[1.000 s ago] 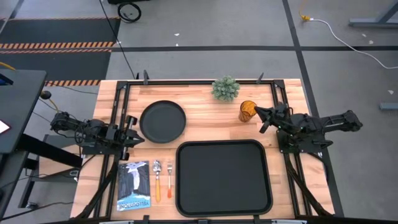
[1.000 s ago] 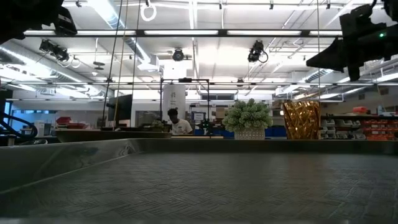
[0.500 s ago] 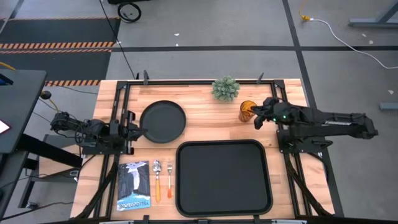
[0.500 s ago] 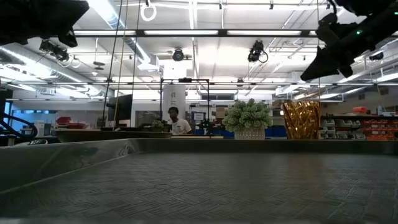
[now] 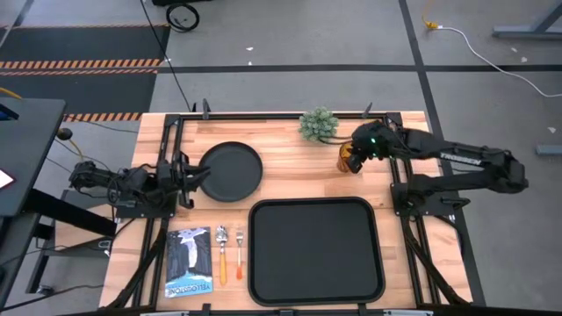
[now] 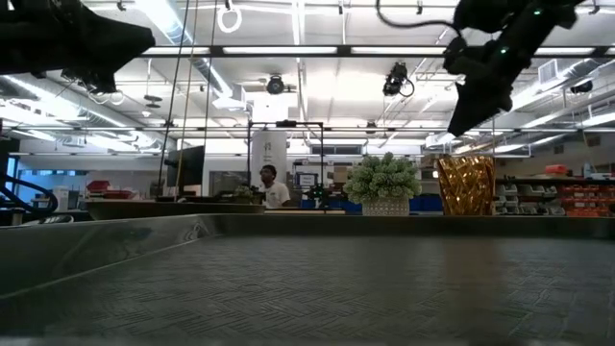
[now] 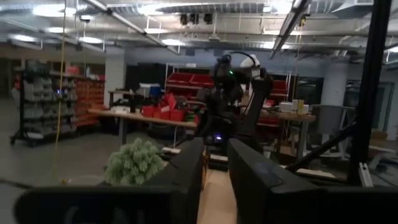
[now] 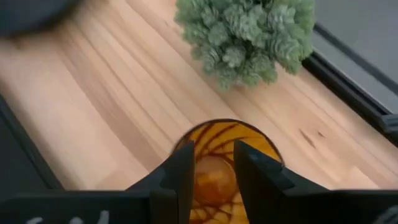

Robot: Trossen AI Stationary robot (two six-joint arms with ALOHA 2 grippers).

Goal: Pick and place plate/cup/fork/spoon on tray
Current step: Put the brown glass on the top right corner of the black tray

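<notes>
The amber cup (image 5: 348, 159) stands upright on the wood at the far right, beside the green plant (image 5: 319, 125). My right gripper (image 8: 214, 165) hangs above the cup (image 8: 217, 177), pointing down, with a narrow gap between its fingers; the low view shows the gripper (image 6: 469, 108) clear of the cup's rim (image 6: 466, 161). The black plate (image 5: 231, 171) lies flat at the far left. My left gripper (image 5: 198, 175) is raised at the plate's left rim, narrowly open and empty. The tray (image 5: 316, 250) lies at the near middle. The spoon (image 5: 222, 253) and fork (image 5: 239, 253) lie left of it.
A blue-and-black packet (image 5: 189, 262) lies at the near left, beside the spoon. The plant stands close behind the cup. Black frame rails (image 5: 397, 189) run along the table's left and right sides. Bare wood (image 5: 299, 180) lies between the plate and the cup.
My right gripper has gone toward the table's far left, from beside the cup to over it, and has tipped to point down. My left gripper has gone toward the far edge and right, up to the plate's left rim. The cup and the plate have stayed put.
</notes>
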